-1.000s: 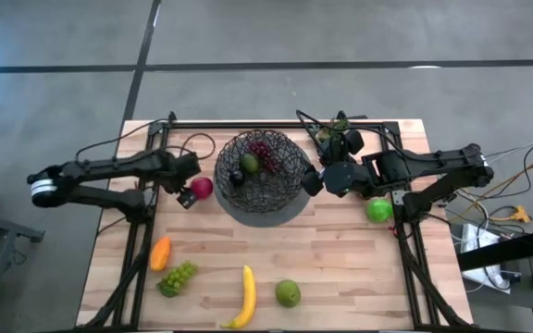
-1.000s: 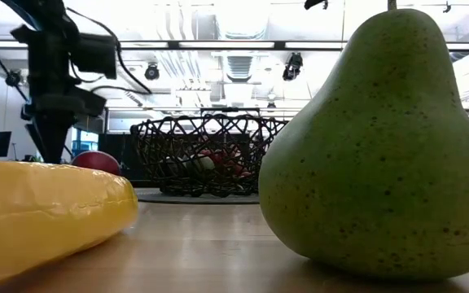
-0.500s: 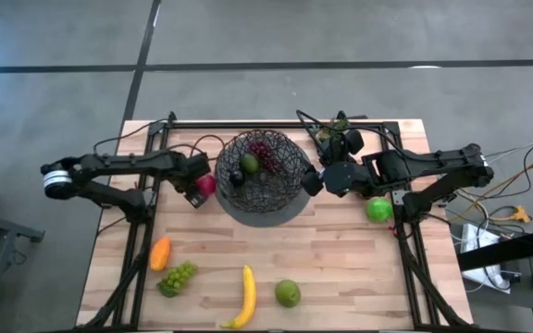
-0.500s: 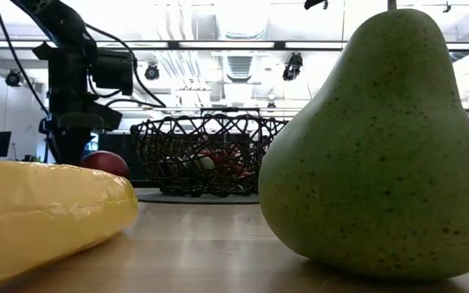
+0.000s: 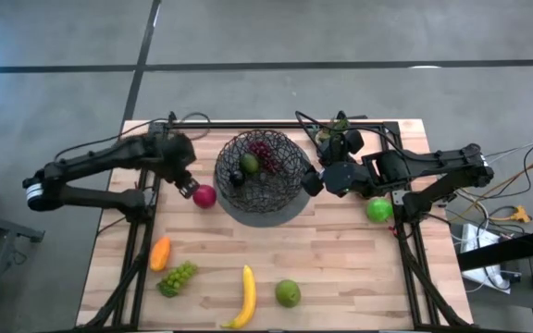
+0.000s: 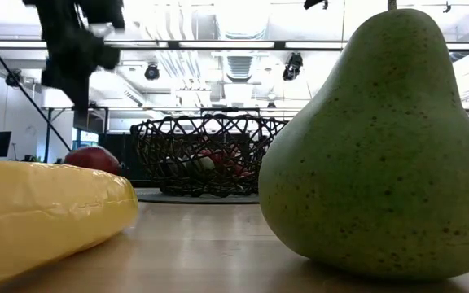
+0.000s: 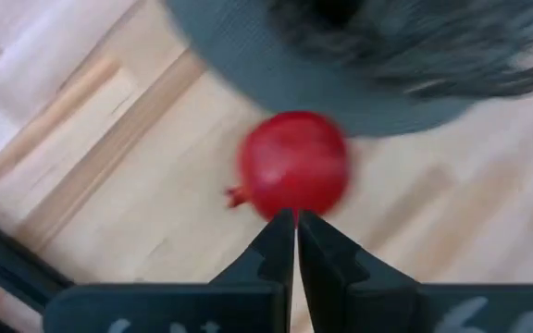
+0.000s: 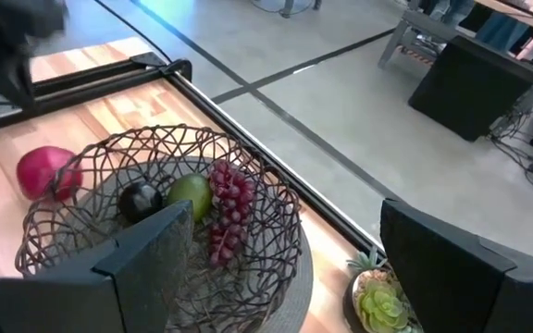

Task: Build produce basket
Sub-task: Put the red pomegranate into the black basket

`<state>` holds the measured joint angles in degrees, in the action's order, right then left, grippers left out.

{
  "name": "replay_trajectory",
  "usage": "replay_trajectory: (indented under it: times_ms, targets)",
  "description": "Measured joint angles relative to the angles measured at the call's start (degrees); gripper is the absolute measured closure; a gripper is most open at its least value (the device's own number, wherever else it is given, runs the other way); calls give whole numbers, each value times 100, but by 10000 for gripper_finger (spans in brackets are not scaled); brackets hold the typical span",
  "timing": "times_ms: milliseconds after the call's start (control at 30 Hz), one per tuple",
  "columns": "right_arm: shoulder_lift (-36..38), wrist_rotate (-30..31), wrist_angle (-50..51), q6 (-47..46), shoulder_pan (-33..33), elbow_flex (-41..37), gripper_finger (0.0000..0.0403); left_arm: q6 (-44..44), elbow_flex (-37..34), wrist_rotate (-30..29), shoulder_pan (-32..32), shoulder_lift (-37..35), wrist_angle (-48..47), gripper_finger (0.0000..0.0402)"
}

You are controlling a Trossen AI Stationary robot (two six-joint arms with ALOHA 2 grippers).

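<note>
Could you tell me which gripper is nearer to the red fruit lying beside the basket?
Left. The left gripper, shut and empty, is just above the red fruit. The right gripper waits open across the basket.

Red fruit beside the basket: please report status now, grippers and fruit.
Left gripper shut, empty, above the red fruit. Fruit lies on the table beside the basket, outside it. Right gripper open at the basket's other side. Nothing blocking.

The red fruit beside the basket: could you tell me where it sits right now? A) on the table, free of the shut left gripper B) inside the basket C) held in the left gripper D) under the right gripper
A: the red fruit lies on the table just outside the basket, and the left gripper is shut empty above it.
</note>
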<state>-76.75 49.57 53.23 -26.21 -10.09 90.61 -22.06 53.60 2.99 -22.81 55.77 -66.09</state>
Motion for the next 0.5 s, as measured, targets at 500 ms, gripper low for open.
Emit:
replay_trajectory:
  times_ms: [500]
  targets:
    - [2, 2, 4, 135, 0, 0, 74, -758, -632, 408, -6, 84, 309, 356]
